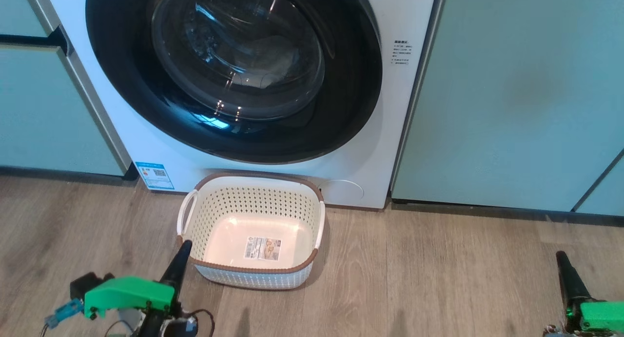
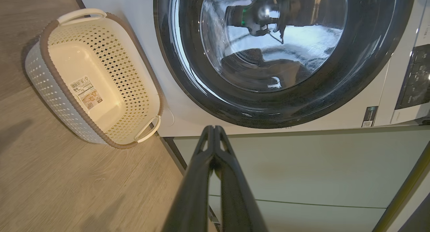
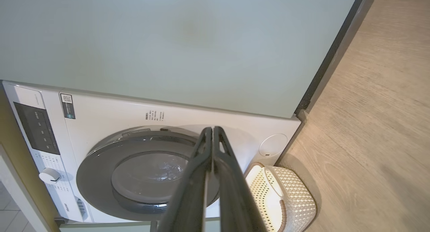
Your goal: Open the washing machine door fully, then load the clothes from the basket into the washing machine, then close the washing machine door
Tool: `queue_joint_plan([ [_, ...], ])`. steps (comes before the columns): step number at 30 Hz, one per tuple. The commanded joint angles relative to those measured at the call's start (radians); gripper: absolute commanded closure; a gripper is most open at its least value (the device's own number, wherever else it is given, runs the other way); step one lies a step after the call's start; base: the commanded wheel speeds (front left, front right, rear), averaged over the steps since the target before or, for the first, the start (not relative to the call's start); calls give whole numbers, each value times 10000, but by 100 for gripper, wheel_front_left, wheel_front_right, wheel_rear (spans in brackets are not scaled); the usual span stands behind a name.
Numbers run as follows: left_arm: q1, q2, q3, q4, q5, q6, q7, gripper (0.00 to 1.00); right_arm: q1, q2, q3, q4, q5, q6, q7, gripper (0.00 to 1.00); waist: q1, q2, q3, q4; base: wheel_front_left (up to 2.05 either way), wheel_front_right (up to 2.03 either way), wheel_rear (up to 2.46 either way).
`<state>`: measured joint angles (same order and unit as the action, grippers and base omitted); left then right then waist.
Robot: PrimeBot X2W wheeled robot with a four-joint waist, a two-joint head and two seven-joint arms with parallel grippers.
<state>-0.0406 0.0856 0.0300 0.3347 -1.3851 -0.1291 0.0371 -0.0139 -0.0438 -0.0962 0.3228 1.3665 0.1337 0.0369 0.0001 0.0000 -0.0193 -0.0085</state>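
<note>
Head view: 1 white front-loading washing machine [image 1: 161, 147], its 1 round glossy black door [image 1: 122, 83] shut; 1 cream perforated plastic basket [image 1: 253, 270] on wood floor [image 1: 438, 278] just in front, 1 label [image 1: 263, 248] inside. L gripper [image 1: 185, 243] near basket's corner, R gripper [image 1: 560, 255] well apart; both clenched, fingers together.

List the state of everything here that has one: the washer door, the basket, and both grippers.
washing machine door: shut, lying flush against the machine's front.
basket: upright on the floor in front of the machine, empty of clothes, with a label on its bottom.
left gripper: shut, holding nothing.
right gripper: shut, holding nothing.
</note>
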Motion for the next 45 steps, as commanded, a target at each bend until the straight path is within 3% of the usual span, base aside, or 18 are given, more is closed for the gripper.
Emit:
queue_joint_plan([
  [1, -563, 73, 361, -413, -167, -13, 78, 100, -670, -59, 99, -410, 194, -24, 77, 100, 0, 0, 5, 2, 0, 0, 0],
  [23, -672, -347, 834, -890, -2199, -15, 753, 100, -936, -64, -170, -775, 2387, -30, 750, 100, -1, 0, 221, 84, 0, 0, 0],
  [45, -674, -354, 840, -897, -2233, -16, 763, 100, -941, -64, -174, -781, 2423, -30, 761, 100, -1, 0, 224, 85, 0, 0, 0],
])
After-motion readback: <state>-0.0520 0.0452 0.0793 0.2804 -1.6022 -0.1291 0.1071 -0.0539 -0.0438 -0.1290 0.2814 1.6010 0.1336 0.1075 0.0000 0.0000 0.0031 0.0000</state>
